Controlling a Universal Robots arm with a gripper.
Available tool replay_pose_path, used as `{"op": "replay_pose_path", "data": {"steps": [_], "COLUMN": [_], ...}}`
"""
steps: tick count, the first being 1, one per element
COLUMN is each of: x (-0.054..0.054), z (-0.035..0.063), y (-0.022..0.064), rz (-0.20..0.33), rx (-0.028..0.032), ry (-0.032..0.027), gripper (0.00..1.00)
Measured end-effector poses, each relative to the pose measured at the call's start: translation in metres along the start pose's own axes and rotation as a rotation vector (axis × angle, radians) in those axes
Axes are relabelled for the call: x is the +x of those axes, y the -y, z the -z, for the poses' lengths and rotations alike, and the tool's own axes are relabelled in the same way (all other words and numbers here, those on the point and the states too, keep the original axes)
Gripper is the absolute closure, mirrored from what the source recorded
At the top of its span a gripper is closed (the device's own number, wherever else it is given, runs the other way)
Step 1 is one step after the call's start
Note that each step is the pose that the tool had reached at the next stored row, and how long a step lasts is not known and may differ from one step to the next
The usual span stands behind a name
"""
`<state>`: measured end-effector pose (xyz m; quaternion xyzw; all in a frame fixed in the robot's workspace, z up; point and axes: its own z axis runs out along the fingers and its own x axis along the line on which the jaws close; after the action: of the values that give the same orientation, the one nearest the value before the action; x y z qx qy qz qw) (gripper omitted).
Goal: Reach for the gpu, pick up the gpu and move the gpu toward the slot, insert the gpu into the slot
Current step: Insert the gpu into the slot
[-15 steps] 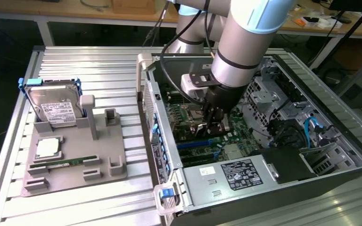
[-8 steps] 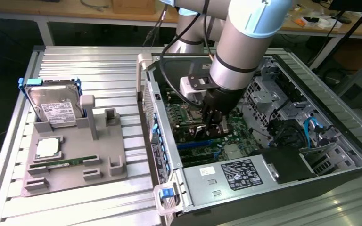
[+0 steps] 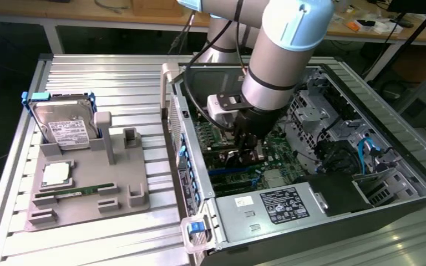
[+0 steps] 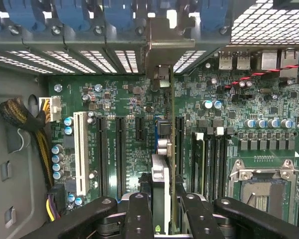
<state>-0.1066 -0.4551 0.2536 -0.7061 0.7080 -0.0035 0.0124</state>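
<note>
I had the arm reaching down into the open computer case [image 3: 401,160], with the tool [image 3: 247,148] low over the motherboard [image 4: 124,104]. On the wrist view its fingers [image 4: 139,214] were pinching the gpu [image 4: 162,169] from both sides. The card stood on edge, at right angles to the board, among the long black slots, with a white slot [image 4: 80,149] well apart from it. Its metal bracket [image 4: 162,45] reached the vented rear wall of the case. Whether the card's edge was down in a slot I could not tell. On the exterior view, at 9 o'clock from the case, a grey holder [image 3: 128,183] lay on the ribbed tabletop [image 3: 102,72]. It carried a hard drive [image 3: 65,130] at its 12 o'clock end and a memory stick [image 3: 76,192] nearer 6 o'clock.
</note>
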Motion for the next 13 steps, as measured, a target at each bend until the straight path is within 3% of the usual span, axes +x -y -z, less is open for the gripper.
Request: {"op": "replay_pose_path", "data": {"steps": [5,13], "x": [0.0000,-0.0001], "z": [-0.0036,0.0038], "y": [-0.0024,-0.0022], "rz": [0.000,0.000], "rx": [0.0003,0.0004], "ry": [0.0005,0.0006], "gripper": [0.73,0.73]}}
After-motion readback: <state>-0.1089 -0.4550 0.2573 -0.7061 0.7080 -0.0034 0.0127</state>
